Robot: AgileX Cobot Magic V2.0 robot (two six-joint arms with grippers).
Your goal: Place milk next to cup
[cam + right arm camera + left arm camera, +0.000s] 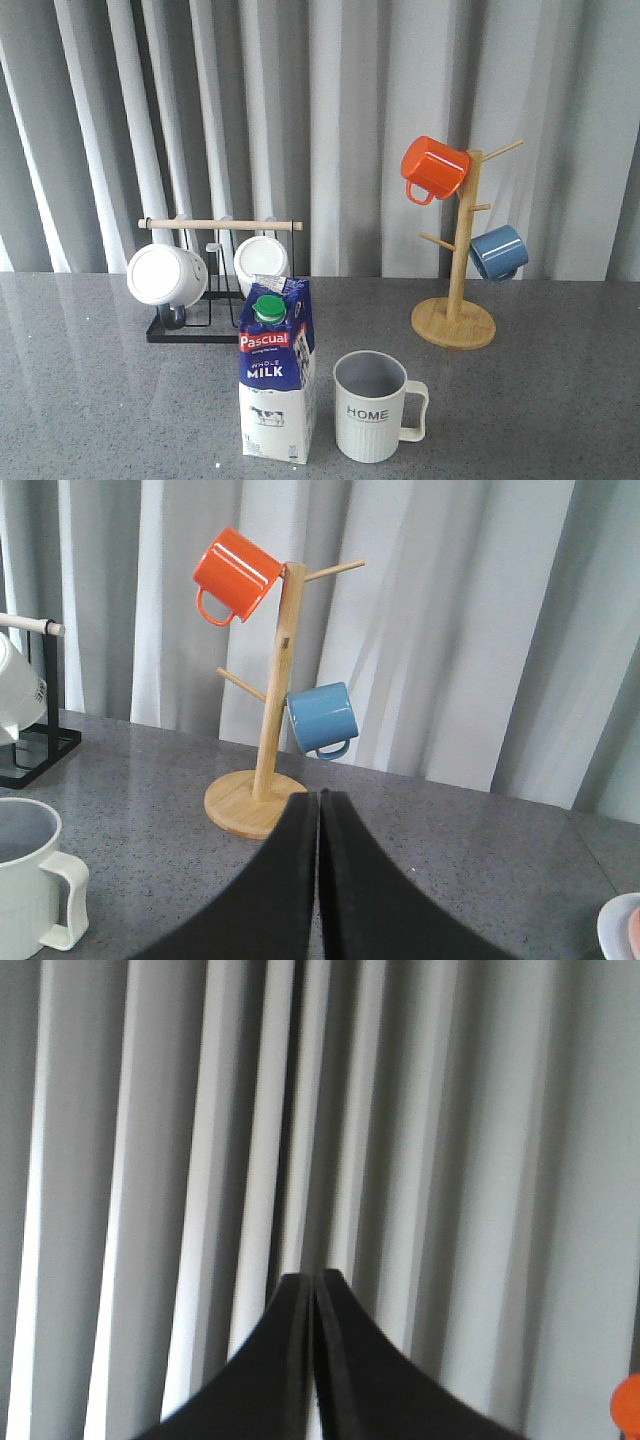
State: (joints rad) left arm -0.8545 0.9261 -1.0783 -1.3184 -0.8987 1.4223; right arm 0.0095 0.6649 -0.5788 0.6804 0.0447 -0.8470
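The milk [277, 372], a blue-and-white carton with a green cap, stands upright on the grey table near its front edge. Just to its right, a small gap away, stands the pale ribbed cup [372, 406] marked "HOME", handle to the right; part of the cup [28, 892] also shows in the right wrist view. Neither arm appears in the front view. My left gripper [314, 1280] is shut on nothing, facing the curtain. My right gripper [318, 798] is shut on nothing, above the table, to the right of the cup.
A black wire rack [205, 325] with a wooden bar holds two white mugs behind the milk. A wooden mug tree [455, 322] at the back right carries an orange mug [433, 168] and a blue mug [498, 252]. Something white-rimmed [622, 930] sits at the right wrist view's edge.
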